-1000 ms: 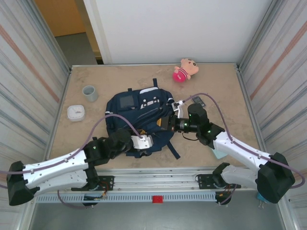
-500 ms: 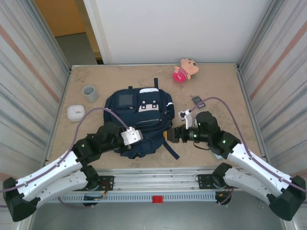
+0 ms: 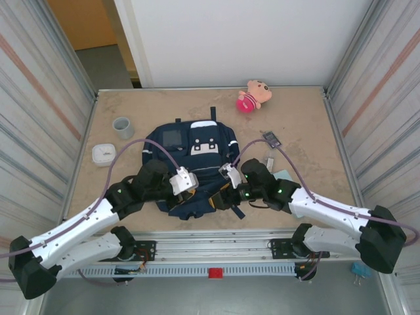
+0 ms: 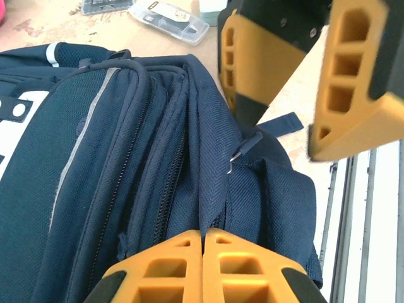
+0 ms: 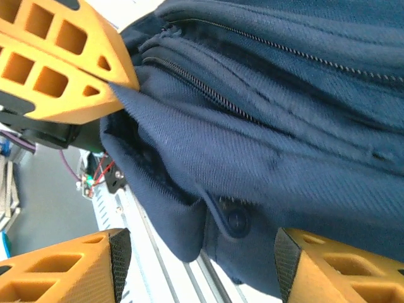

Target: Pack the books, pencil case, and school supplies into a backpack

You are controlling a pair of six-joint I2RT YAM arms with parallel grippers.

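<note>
Right gripper (image 5: pixel 199 255), jaws apart and empty, has moved onto backpack (image 3: pixel 197 147); left gripper (image 4: pixel 203 259) pinches its fabric.

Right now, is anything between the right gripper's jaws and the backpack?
Nothing visible. The right gripper has its jaws open right at the backpack's near edge, with cloth directly ahead. The left gripper is shut on a fold of that cloth beside it, not between.

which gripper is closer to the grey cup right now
Left. The left gripper is shut on the backpack's near edge, toward the arms' bases and right of the grey cup. The right gripper stands open at that same edge, further right, beyond the left one.
</note>
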